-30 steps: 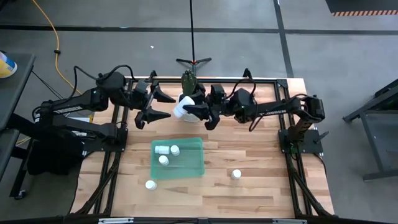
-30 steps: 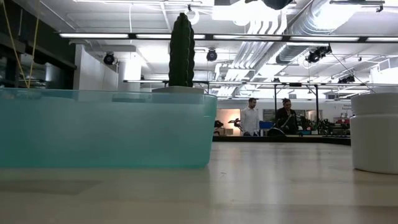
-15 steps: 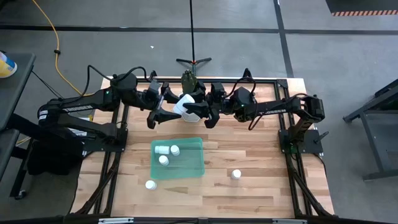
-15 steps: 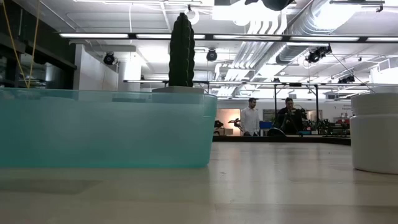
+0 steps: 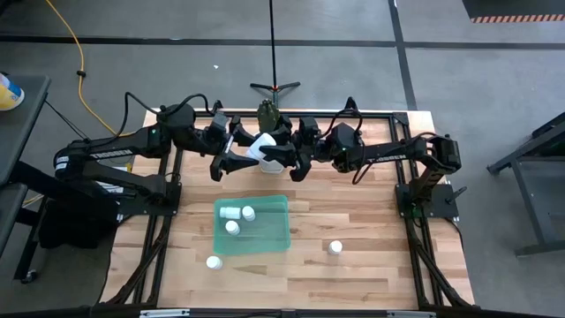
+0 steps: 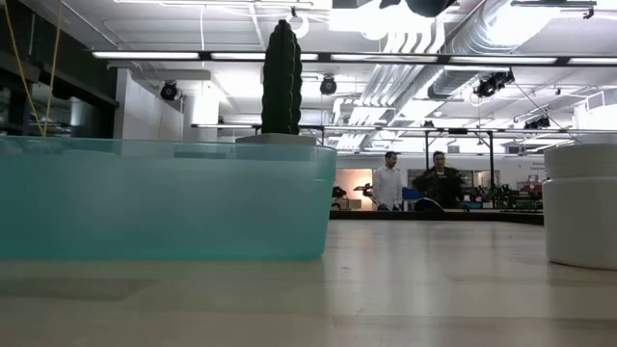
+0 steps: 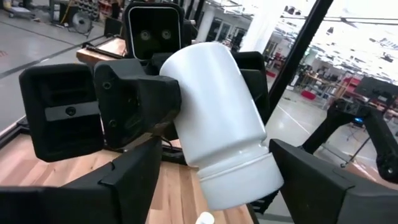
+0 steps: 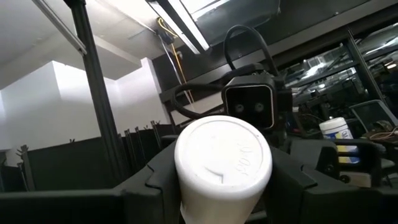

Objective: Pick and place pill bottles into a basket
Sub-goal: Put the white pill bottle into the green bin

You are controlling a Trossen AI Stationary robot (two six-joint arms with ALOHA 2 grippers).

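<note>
A white pill bottle (image 5: 260, 148) hangs tilted over the table's far middle, with my right gripper (image 5: 281, 157) shut on it. My left gripper (image 5: 239, 150) is open. Its two fingers (image 7: 127, 180) stand on either side of the bottle's stepped end (image 7: 239, 180); whether they touch it I cannot tell. The teal basket (image 5: 265, 234) lies near the table's middle. Two bottles (image 5: 232, 227) stand and one lies on its side in its far left corner. Two more bottles stand on the table, one (image 5: 213, 261) at the basket's near left corner and one (image 5: 335, 247) to its right. My right gripper pinches the bottle's round body (image 7: 180, 106) between its two fingers (image 7: 140, 102), which lie across the bottle. The fingers come from the table's right, slanting upward. The bottle is lifted clear of the table and tilted, its flat embossed end (image 8: 222, 155) toward my right wrist.
A white pot with a green cactus (image 5: 267, 115) stands at the far edge behind both grippers and rises above the basket wall (image 6: 164, 198) in the low view. People stand in the room beyond the table. Bare wood lies right of the basket.
My left gripper has moved toward the table's right, up to the bottle held by my right gripper, and has rolled a little. Its fingers now stand on either side of the bottle's end. The bottle and my right gripper have kept still.
</note>
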